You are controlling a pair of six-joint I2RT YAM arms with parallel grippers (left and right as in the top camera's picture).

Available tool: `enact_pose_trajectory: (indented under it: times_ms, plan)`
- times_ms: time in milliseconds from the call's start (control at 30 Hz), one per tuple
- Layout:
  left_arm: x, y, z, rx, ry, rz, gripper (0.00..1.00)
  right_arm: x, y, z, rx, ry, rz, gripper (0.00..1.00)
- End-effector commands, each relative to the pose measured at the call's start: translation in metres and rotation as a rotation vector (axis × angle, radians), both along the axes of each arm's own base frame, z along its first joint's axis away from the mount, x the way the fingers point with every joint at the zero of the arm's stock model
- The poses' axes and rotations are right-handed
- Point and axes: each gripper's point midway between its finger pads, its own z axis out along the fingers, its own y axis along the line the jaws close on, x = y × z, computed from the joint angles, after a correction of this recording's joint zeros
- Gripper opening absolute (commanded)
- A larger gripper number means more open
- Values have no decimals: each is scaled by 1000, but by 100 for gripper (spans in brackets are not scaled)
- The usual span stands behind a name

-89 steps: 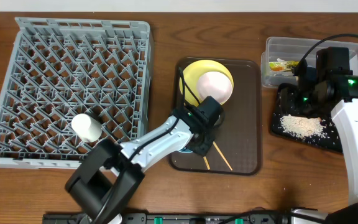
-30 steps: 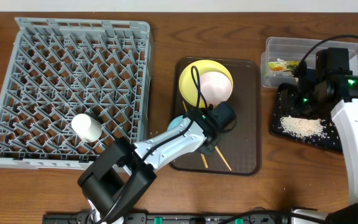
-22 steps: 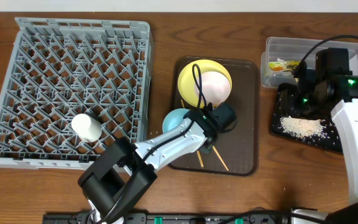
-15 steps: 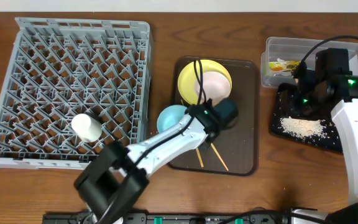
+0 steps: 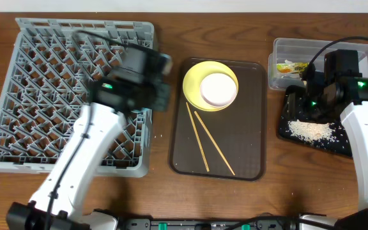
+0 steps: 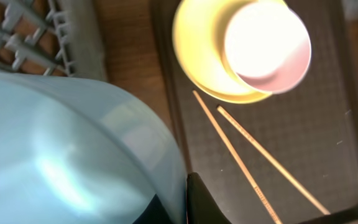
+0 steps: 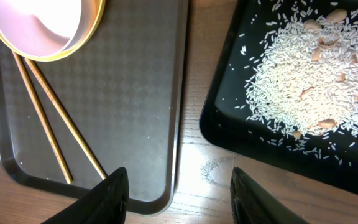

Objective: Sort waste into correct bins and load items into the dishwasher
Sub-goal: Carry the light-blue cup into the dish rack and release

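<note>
Lifted off the brown serving tray (image 5: pixel 243 131) and swung to the upper left, over the grey dish rack (image 5: pixel 43 70): light blue cup (image 6: pixel 73 143), pinched in closed left fingers (image 6: pixel 199 202). Right fingers (image 7: pixel 114 199) unmoved, parted, empty, beside the black tray (image 7: pixel 229 134).

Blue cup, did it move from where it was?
Yes. The light blue cup, shut in the left gripper, went left off the brown tray toward the grey rack.

The wooden table (image 5: pixel 267 25) bears a grey rack (image 5: pixel 37 83), brown tray (image 5: pixel 235 140), clear tub (image 5: pixel 299 41), black tray (image 5: pixel 324 145).
</note>
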Motion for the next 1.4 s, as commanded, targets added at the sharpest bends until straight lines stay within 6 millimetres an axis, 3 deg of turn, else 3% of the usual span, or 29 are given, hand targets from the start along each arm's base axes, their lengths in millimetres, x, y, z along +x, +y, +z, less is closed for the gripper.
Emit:
enact_pose_trajectory:
  times_ms: [0, 233, 400, 733, 1000, 1133, 1167, 1267, 1367]
  plan:
    - [5, 7, 23, -365, 59, -82, 8, 0, -1, 5, -1, -15, -12, 50]
    - [34, 72, 42, -809, 57, -4, 8, -1, -1, 5, -1, -9, -12, 50]
    - [51, 100, 43, -1004, 34, -1, 8, -2, -1, 5, -1, -6, -12, 50]
    - [66, 128, 7, -1243, 125, 63, 8, -2, -1, 5, -1, -5, -12, 51]
    - [72, 162, -42, -1093, 165, 230, 8, -4, -1, 4, -1, 3, -12, 50]
    - [71, 185, -50, -1056, 149, 294, 49, -5, -1, 4, 0, 5, -12, 50]
    - [69, 193, -52, -1036, 146, 323, 66, -5, -1, 4, 0, 4, -12, 50]
    - [65, 210, -58, -963, 146, 387, 78, -5, -1, 4, -1, 5, -12, 51]
    - [62, 218, -44, -939, 103, 398, 82, -5, -1, 4, -2, 4, -5, 51]
